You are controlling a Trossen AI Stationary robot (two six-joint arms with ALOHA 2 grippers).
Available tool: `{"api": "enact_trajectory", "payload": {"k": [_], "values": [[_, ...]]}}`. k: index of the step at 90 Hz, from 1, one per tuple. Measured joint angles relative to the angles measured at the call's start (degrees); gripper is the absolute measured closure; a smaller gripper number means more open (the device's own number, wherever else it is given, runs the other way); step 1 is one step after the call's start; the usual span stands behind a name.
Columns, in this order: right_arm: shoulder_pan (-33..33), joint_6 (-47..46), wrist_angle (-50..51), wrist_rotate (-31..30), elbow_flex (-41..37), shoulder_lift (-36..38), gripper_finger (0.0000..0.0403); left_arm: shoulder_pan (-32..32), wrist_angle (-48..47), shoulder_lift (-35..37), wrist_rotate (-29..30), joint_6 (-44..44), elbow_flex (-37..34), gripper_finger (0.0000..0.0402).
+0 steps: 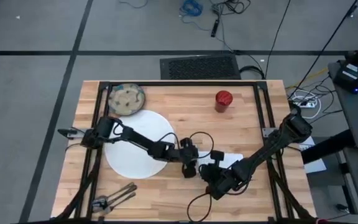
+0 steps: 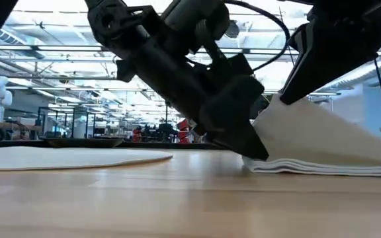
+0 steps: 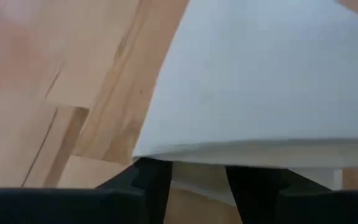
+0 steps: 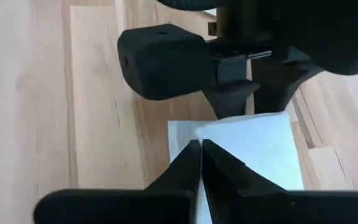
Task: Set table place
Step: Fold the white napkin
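Pinched the napkin [image 2: 323, 135] by its top layer with the right gripper [image 4: 199, 148], fingers closed on the cloth. Held that layer up in a tent over the folded layers lying flat on the surface [image 1: 185, 109]. Set the left gripper [image 4: 248, 102] low at the napkin's left edge, fingers apart and straddling the cloth. Probably not yet clamped, though hard to confirm from the left wrist view, filled as it was with white cloth.

Worked toward the front of the surface, just right of the plate [image 1: 132, 155]. Left the bowl [image 1: 126, 99] at the plate's far rim, the red cup [image 1: 224, 99] well apart at the back, and the cutlery [image 1: 114, 199] at the front left corner.

Risked several things from here:
- Could have lost the thin pinch under any sideways pull, dropping the layer in a crumple.
- Could have dragged the whole stack instead of opening or shifting it, with nothing pinning the lower folds.
- Could have closed the left gripper on the wrong layers and then pulled against the right.
- Could have knocked the two grippers together, working so near each other.
- Could have pushed cloth up onto the plate's edge.
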State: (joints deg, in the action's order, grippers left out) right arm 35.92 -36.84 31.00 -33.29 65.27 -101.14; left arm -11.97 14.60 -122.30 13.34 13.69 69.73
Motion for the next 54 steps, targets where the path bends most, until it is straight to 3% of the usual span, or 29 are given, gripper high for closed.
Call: {"api": "enact_trajectory", "payload": {"k": [32,54], "values": [[-2.27,0.29,-16.16,0.49,-8.33,-0.21,0.0403,-0.38,-1.71,0.0,-1.26,4.03,0.0,0.0269],[-2.95,1.07,-22.77,4.97,-10.35,-4.69,0.0403,0.23,-2.12,0.0,-1.66,4.48,0.04,0.0269]]}}
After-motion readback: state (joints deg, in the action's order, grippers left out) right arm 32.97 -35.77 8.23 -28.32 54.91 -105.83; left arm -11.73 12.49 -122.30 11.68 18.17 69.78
